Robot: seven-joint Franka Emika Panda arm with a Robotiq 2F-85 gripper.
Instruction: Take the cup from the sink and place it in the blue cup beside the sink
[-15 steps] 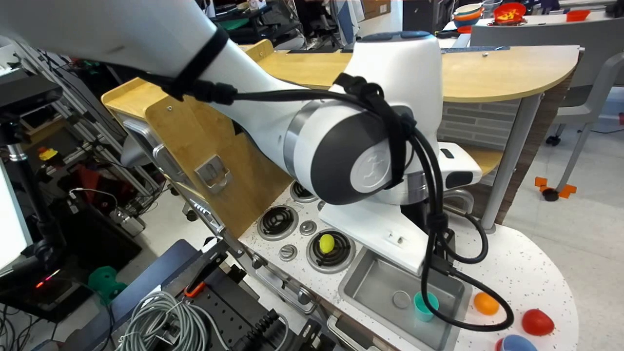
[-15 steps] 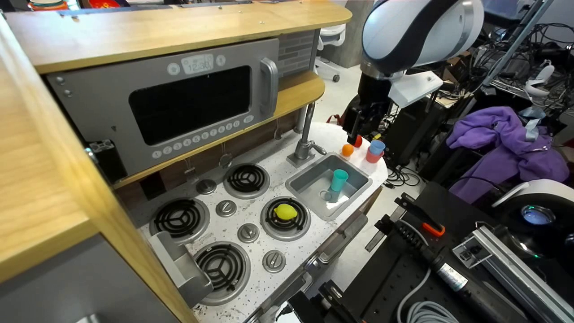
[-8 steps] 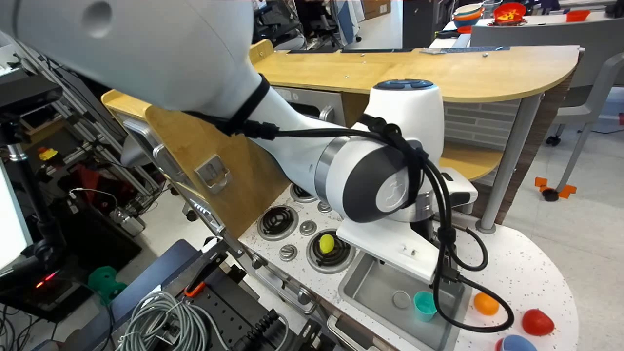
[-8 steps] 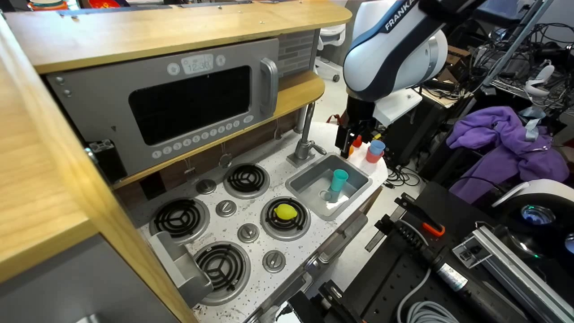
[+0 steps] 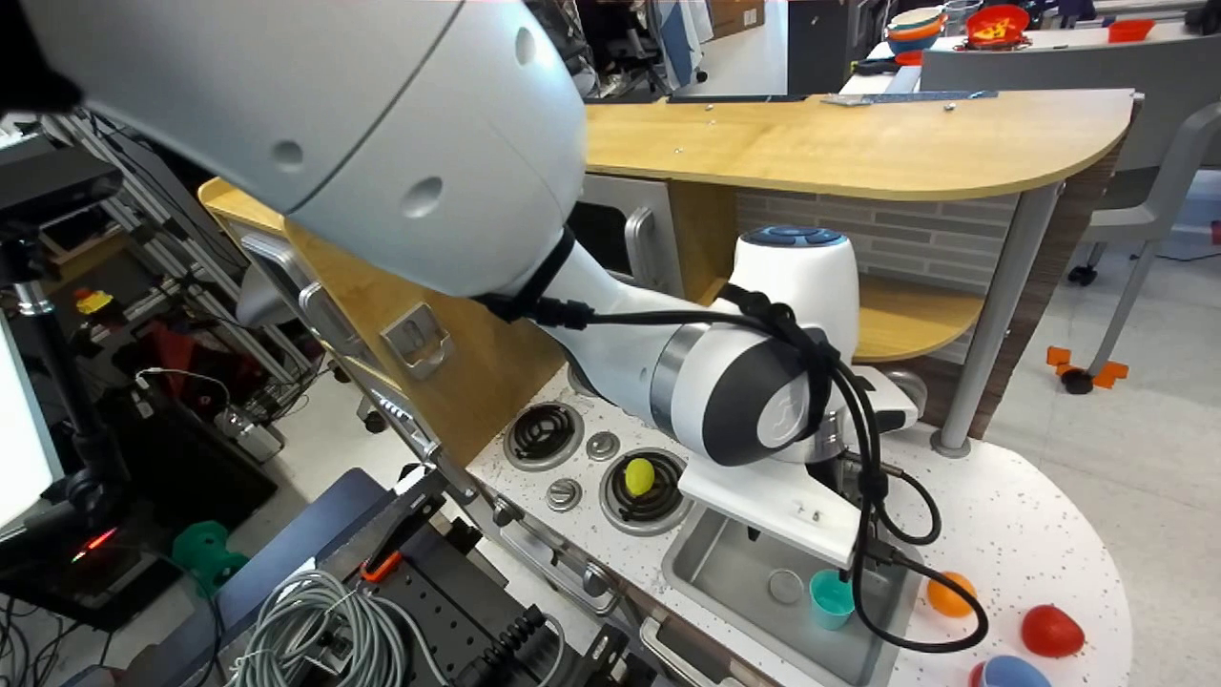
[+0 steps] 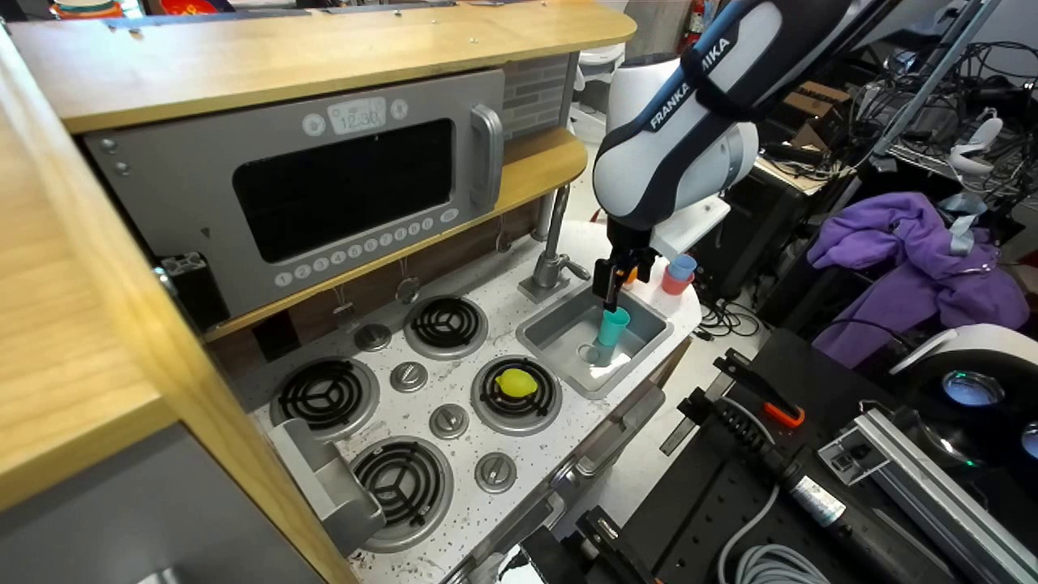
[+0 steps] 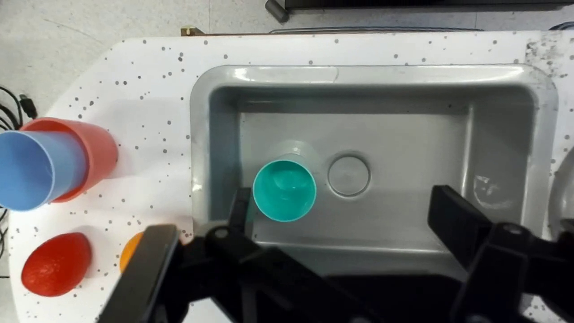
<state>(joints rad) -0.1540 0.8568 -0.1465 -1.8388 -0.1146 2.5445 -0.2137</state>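
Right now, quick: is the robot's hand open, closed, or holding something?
Gripper: open, its jaws wide apart in the wrist view, holding nothing; the green cup stands in the sink.

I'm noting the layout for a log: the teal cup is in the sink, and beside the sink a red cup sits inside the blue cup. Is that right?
Not quite: the blue cup sits inside the red cup, as the wrist view shows. The teal cup is in the sink, with those two beside it.
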